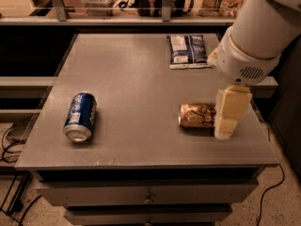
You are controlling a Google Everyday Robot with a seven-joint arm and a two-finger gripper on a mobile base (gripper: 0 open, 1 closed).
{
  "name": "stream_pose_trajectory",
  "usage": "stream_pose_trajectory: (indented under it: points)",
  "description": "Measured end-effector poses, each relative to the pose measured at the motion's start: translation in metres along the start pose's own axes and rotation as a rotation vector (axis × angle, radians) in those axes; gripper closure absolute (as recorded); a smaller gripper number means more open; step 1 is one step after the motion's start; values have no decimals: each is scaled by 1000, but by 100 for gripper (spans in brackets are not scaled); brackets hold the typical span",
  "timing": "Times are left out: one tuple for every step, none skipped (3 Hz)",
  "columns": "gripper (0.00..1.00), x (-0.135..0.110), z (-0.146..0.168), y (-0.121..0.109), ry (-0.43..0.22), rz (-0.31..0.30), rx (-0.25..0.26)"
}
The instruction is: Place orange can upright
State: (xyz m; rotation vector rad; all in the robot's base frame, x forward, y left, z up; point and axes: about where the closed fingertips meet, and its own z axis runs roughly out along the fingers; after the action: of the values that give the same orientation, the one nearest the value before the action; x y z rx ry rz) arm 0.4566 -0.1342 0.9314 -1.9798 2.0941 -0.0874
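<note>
The orange can lies on its side on the grey table, right of centre, its silver top facing left. My gripper hangs down from the white arm and covers the can's right end from view. I cannot tell whether it touches the can.
A blue can lies on its side at the front left. A blue and white snack bag lies flat at the back right. The table's right edge is just beyond the gripper. Shelves with goods stand behind the table.
</note>
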Motion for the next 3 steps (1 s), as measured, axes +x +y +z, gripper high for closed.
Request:
stream_pose_trajectory:
  points:
    - [0, -18, 22, -5, 30, -46, 10]
    - [0, -22, 45, -9, 86, -72, 13]
    - [0, -17, 68, -11, 170, -93, 7]
